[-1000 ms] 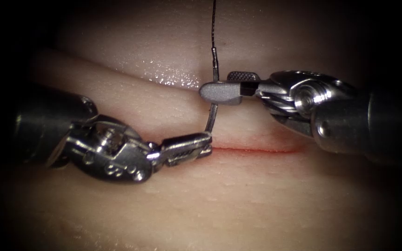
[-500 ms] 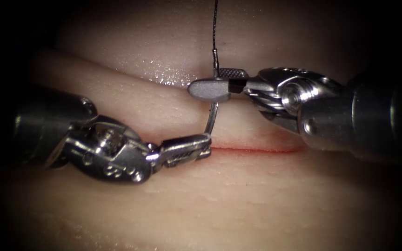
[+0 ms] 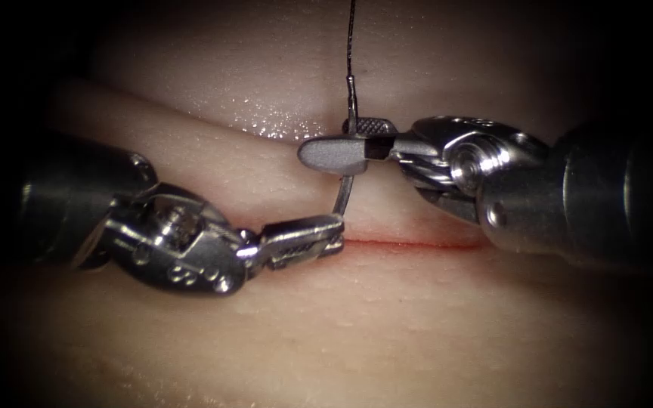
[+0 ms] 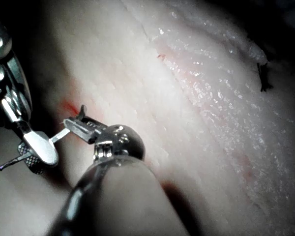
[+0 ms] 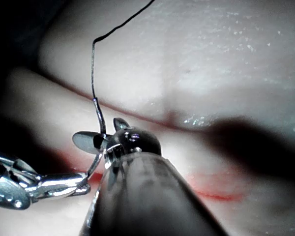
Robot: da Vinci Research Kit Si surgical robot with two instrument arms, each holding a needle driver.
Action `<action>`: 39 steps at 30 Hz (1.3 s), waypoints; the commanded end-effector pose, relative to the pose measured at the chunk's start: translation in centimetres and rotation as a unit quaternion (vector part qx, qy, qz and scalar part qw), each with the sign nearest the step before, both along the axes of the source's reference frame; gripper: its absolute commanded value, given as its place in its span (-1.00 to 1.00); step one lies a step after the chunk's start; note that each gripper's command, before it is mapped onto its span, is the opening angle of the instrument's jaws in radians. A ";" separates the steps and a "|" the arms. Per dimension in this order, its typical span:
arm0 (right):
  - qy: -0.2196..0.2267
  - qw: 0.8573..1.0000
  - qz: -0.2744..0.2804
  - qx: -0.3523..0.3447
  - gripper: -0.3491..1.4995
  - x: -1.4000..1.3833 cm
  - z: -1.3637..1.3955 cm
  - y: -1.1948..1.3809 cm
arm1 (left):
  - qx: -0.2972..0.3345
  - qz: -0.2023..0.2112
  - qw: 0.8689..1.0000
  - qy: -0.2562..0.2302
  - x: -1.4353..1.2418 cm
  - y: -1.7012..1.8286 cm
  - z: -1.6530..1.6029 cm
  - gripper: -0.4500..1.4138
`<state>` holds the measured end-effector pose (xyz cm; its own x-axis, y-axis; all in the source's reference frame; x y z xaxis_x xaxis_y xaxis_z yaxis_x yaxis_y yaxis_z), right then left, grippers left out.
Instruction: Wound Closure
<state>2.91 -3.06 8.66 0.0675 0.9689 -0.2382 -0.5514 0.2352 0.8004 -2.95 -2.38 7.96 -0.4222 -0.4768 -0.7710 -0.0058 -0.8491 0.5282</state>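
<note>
A wide piece of tissue (image 3: 387,317) fills the scene, its cut (image 3: 417,243) running sideways at the middle. The right tool (image 3: 345,143) has slid leftward over the past second; its jaws, a little apart, straddle the needle (image 3: 344,193) near its thread end without gripping. The left tool (image 3: 326,238) clamps the needle low on its curve, just over the cut. Thread (image 3: 350,45) rises upward. A good handover means closing squarely before the left lets go.
</note>
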 end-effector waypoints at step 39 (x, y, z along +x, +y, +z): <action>0.170 0.973 -0.040 -0.153 -1.00 -0.04 0.35 0.25 | 0.181 -0.025 0.982 -0.059 0.24 -0.19 -0.12 -0.08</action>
<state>2.80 -2.78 8.94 0.0054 0.8351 -0.5500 -0.2256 0.5369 0.8129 -2.62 -2.55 7.78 -0.3212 -0.1042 -0.9413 -0.0992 -0.9848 0.1429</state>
